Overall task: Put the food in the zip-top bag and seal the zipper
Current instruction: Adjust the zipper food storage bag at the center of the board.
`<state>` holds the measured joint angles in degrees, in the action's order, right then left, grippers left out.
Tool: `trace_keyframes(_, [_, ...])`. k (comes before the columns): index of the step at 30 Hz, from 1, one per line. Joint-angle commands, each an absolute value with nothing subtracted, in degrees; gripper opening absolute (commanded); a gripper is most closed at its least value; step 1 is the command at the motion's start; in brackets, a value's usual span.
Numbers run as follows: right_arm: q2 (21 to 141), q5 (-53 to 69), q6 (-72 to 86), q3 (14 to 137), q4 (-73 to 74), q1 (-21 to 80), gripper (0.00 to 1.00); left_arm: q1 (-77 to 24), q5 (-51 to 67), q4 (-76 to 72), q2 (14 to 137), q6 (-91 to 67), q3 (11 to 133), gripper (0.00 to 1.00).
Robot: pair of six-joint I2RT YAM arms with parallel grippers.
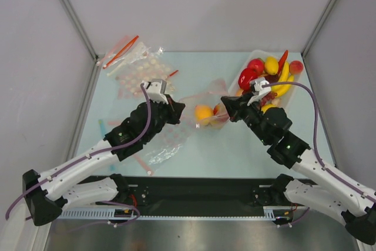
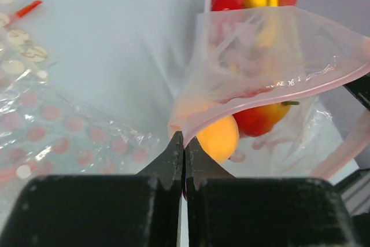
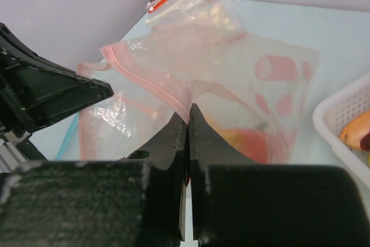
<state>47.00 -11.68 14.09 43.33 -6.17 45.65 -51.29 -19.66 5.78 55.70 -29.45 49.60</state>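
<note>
Centre blocked: zip-top bag [image 1: 202, 103] hung stretched between left gripper [image 1: 178, 110] and right gripper [image 1: 225, 105], each pinched on its rim. Surface [image 1: 229, 151] lay bare in front of the bag, between the arms; another bare strip behind it. Left side was cluttered with dotted bags [image 1: 138, 66]. Tray [image 3: 338, 117], heaped with food [image 1: 248, 76], crowded the right rear, just beside the right gripper.

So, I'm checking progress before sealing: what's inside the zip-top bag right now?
Through the clear zip-top bag an orange peach and a red-orange fruit show. Anything lying behind those two is hidden by wrinkled, glaring plastic.
</note>
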Motion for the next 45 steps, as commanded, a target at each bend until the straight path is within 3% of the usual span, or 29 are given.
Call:
trace_keyframes(1, [51.7,-8.7,12.1,44.7,-9.7,46.1,0.0,-51.1,-28.4,9.9,55.7,-30.6,51.8,0.0])
trace_keyframes(4, [56.2,-6.3,11.9,47.2,-7.9,46.1,0.0,-51.1,-37.7,13.4,52.6,-30.9,51.5,0.0])
trace_keyframes(10, [58.4,-6.1,12.0,47.8,-7.9,46.0,0.06,-51.2,-35.6,6.0,46.7,-27.8,46.8,0.0])
trace_keyframes(13, [58.6,-7.4,12.0,47.7,-7.2,45.4,0.21,-51.2,-35.3,6.6,48.1,-27.1,47.8,0.0])
trace_keyframes(14, [58.7,-7.5,12.3,47.7,-7.0,45.2,0.34,-51.2,-35.2,6.9,48.9,-27.0,48.1,0.0])
trace_keyframes(15, [58.7,-7.5,12.5,47.6,-6.9,45.0,0.39,-51.2,-35.0,7.0,49.6,-26.6,48.4,0.0])
trace_keyframes(19, [58.6,-5.7,13.3,47.5,-7.0,43.5,0.48,-51.3,-33.9,6.9,50.4,-26.2,49.1,0.0])
trace_keyframes(21, [58.4,-4.9,13.4,47.5,-7.1,43.3,0.45,-51.3,-32.3,6.3,49.5,-25.5,49.0,0.0])
trace_keyframes(23, [57.9,-4.0,13.4,47.5,-6.9,43.3,0.35,-51.7,-30.2,5.0,48.4,-25.1,48.4,0.0])
trace_keyframes(24, [57.7,-3.9,13.4,47.6,-6.9,43.3,0.19,-51.8,-29.4,4.0,47.9,-24.8,48.2,0.0])
trace_keyframes(26, [56.7,-3.3,13.4,48.0,-6.6,43.9,0.07,-52.3,-26.9,3.3,46.9,-24.4,47.7,0.0])
trace_keyframes(33, [49.6,-4.7,11.3,46.0,-8.7,46.1,0.06,-53.0,-18.9,2.4,50.3,-24.5,49.3,0.0])
trace_keyframes(45, [51.3,-2.5,12.1,44.4,-14.1,46.5,0.05,-57.1,-25.5,5.5,41.5,-23.9,50.3,0.0])
